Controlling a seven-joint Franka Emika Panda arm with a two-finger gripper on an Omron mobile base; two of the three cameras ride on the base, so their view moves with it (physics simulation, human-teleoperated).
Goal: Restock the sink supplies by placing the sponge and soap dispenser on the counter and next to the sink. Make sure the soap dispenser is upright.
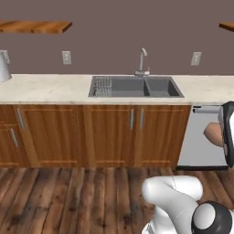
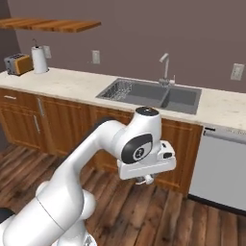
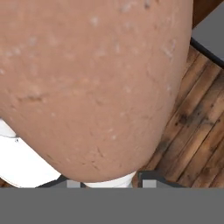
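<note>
The gripper [image 1: 225, 137] is clamped on the soap dispenser [image 1: 213, 134], low in front of the dishwasher [image 1: 203, 137], right of the sink [image 1: 135, 87]. Lift it above the counter [image 1: 50, 89] edge, keep the pump upward, set it beside the basin.

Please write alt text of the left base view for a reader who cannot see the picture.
At the right edge, the gripper holds the reddish-brown soap dispenser in front of the dishwasher, below counter height. Behind it, the beige counter over wooden cabinets carries the dark grey sink with a chrome faucet.
</note>
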